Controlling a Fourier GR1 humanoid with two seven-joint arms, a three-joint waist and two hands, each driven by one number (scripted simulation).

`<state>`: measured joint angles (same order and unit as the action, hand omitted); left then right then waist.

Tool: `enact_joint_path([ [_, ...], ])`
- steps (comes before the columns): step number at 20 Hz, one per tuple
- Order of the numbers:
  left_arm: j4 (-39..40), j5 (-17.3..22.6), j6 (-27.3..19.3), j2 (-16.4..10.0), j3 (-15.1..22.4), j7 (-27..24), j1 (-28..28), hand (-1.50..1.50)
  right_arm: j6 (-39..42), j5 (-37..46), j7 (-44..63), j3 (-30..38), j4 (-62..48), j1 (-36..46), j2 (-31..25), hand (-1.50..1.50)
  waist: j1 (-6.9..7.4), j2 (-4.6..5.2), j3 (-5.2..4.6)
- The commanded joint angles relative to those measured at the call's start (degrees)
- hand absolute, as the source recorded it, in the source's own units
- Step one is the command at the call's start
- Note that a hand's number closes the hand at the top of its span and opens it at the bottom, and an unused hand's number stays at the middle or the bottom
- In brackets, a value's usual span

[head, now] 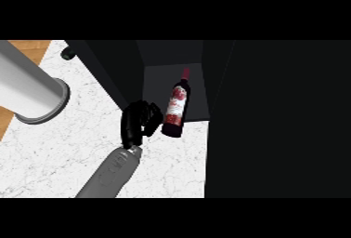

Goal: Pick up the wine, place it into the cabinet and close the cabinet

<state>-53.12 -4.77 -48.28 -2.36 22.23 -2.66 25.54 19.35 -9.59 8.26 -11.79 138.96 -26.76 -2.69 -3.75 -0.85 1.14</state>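
Closest, at ten o'clock, a thick grey cylinder (27, 86) crosses the marble tabletop (61, 158). At centre, the left hand (139, 123) is just left of the wine bottle (175, 106), not yet holding it, the bottle's neck toward twelve o'clock, base at the front edge of the open cabinet (156, 83).

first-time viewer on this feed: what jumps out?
The wine bottle with its red label, at centre in the open mouth of the dark cabinet, its base at the opening's front edge. Then the black left hand just left of the bottle, above the white marble counter; whether they touch is unclear. A big pale grey cylinder fills the upper left.
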Motion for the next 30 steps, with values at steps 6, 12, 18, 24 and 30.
enact_joint_path([
  [6, 8.1, 3.6, 4.4, 0.8, -5.1, 2.5, 14.0, 1.50, 1.5, -4.3, 0.8, 0.3, 2.4, -0.6, -0.9, -1.50, -2.32, 2.25, -1.23],
  [12, 13.2, -3.3, 2.4, -1.7, 0.6, 3.0, 16.6, 1.50, 1.0, -3.8, 1.2, 0.4, 3.3, -0.1, -0.7, -1.50, -3.05, 2.27, -1.19],
  [18, 26.1, -5.7, 3.4, 2.1, -0.2, 4.6, 29.8, 1.50, 2.6, -6.4, -0.7, 0.5, 1.6, -1.5, -0.5, -1.50, -2.43, 2.35, -1.13],
  [24, 30.7, -1.1, 3.3, 2.3, -1.4, 2.1, 34.0, 1.50, 3.4, -7.5, 0.3, 2.0, 4.0, -2.4, -2.1, -1.50, -3.09, 2.53, -1.20],
  [30, 36.8, -0.1, 1.2, 2.4, 1.1, 5.6, 36.5, 1.50, 4.5, -6.6, -1.1, 1.3, 0.8, -1.0, -1.8, -1.50, -4.11, 2.96, -1.16],
])
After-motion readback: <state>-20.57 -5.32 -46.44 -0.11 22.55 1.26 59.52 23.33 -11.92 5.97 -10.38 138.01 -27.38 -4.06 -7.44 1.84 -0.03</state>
